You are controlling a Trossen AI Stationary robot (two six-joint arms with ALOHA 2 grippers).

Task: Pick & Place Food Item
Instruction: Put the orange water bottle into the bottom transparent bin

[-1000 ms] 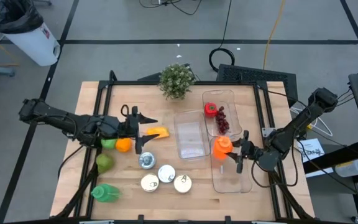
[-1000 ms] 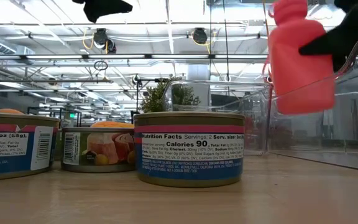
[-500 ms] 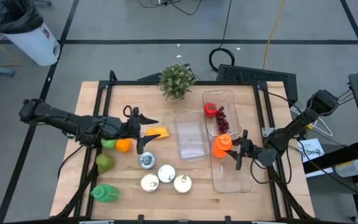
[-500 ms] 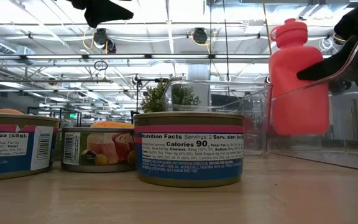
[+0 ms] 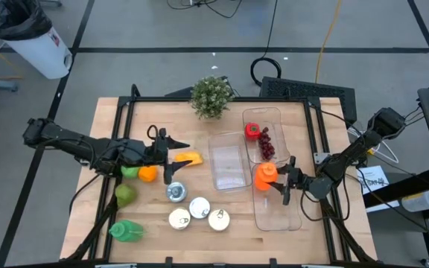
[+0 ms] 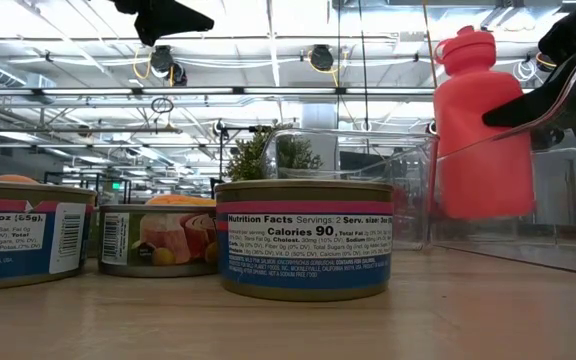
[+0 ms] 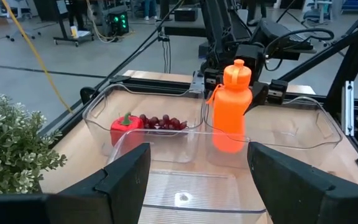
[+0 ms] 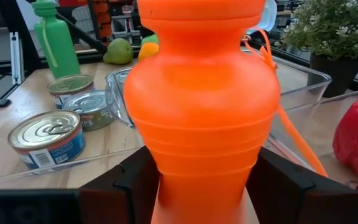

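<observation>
The right hand (image 5: 284,182) is at the near right part of the table (image 5: 106,149), over a clear bin (image 5: 278,212). An orange bottle (image 5: 265,176) stands upright between its two dark fingers (image 8: 135,180). In the right wrist view the fingers sit on both sides of the bottle, but the spots where they meet it are hidden, so I cannot tell if they squeeze it or have let go. The bottle is at the far end of that bin. Its bottom is cut off in the right wrist view, and in the low view the bin wall blurs it, so I cannot tell if it rests on the bin floor.

Just behind the bottle is a second clear bin (image 5: 263,115). It holds a red pepper (image 5: 252,131) and dark grapes (image 5: 267,148). A third clear bin (image 5: 227,161) lies beside the bottle, toward the middle of the table.

The left hand (image 5: 167,155) waits over the left middle of the table. Its fingers are spread apart and hold nothing. An orange food piece (image 5: 188,158) lies right by its tips. The left arm hides part of a green fruit (image 5: 129,172) next to an orange (image 5: 147,173).

Near the front edge are four cans (image 5: 198,209), a pear (image 5: 125,195) and a green bottle (image 5: 126,231). A small plant (image 5: 211,96) stands at the far edge.
</observation>
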